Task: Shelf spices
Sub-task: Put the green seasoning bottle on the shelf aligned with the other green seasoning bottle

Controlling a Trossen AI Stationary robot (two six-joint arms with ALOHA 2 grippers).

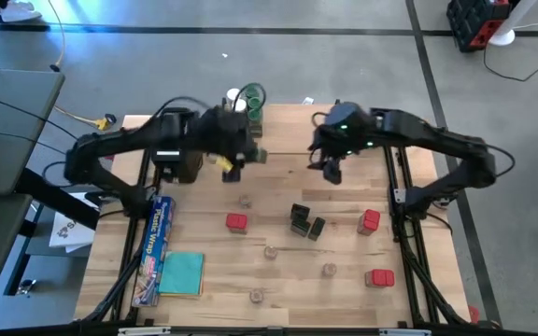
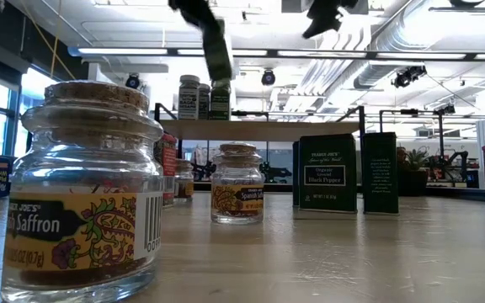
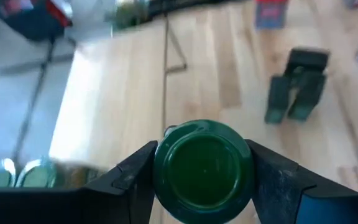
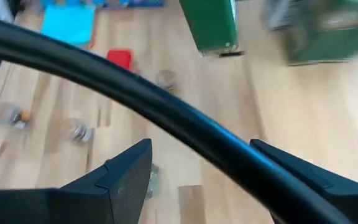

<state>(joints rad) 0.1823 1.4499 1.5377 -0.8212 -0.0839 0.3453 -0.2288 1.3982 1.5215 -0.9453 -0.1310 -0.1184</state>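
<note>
Green-lidded round spice jar [image 3: 202, 169] sits clamped between the two dark fingers of the left end effector [image 3: 202, 180], lid facing the wrist cam. In the high view that end effector [image 1: 234, 159] hangs over the far part of the light wooden bench [image 1: 278, 271], just beside the low shelf w/ pale wood top and thin black legs [image 2: 259, 129]. Low view shows the jar [image 2: 219, 99] well above shelf-top level, higher than two white-lidded jars [image 2: 189, 95] already standing on the shelf.

Right end effector [image 1: 332, 166] is up over the bench's far-centre area, fingers apart w/ nothing between them; in its wrist view the dark fingers [image 4: 126, 177] spread wide over bare wood.

On the bench, still off the shelf: three red tins [image 1: 237, 222], a cluster of black rectangular boxes [image 1: 304, 221] near centre, several tiny cork-topped clear jars [image 1: 271, 251]. Near the bench's left edge lie a long blue foil box [image 1: 153, 250] and a teal square cloth [image 1: 181, 274], touching or nearly so.
</note>
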